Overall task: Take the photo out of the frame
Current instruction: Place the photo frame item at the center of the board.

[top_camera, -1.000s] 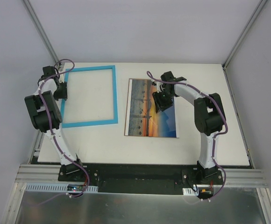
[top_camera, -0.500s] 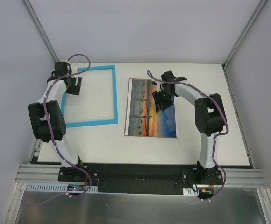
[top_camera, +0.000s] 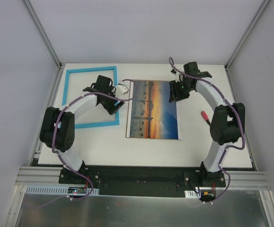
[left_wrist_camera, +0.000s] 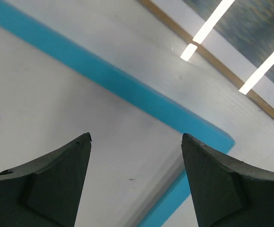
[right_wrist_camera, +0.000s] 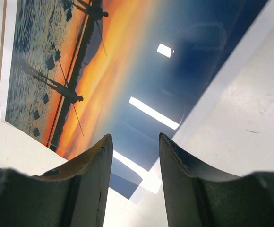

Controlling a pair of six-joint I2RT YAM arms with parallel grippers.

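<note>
Seen from above, the left gripper (top_camera: 112,101) hovers over the right rail of the frame (top_camera: 89,71). The right gripper (top_camera: 175,92) is over the far right corner of the photo (top_camera: 152,113). The photo lies flat just right of the left gripper, outside the frame, so removal looks done. Its long axis runs from the near edge to the far edge.

Left wrist: jaws wide apart and empty, blue rail just beyond.

Right wrist: fingers parted, holding nothing, print beneath.
</note>
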